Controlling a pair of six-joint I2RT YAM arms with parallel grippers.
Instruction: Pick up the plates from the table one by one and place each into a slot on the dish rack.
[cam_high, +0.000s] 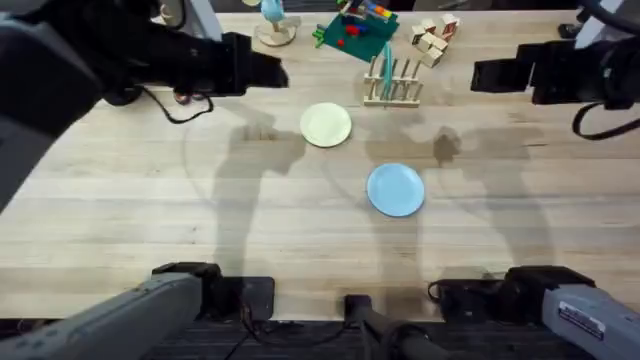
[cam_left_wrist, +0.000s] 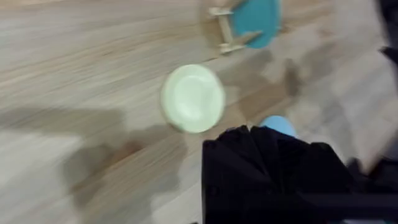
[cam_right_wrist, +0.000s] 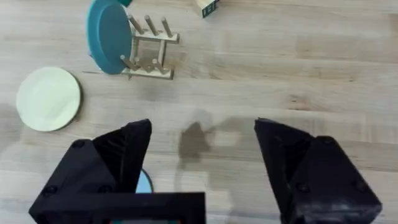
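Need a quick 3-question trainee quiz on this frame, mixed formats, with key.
1. True or false: the cream plate lies flat on the table, nearer the dish rack than the light blue plate is.
2. What already stands in the dish rack? A) a teal plate B) a pink dish C) nothing
3. Fill in: the right end effector is ___, holding nothing.
Key: 1 true; 2 A; 3 open.
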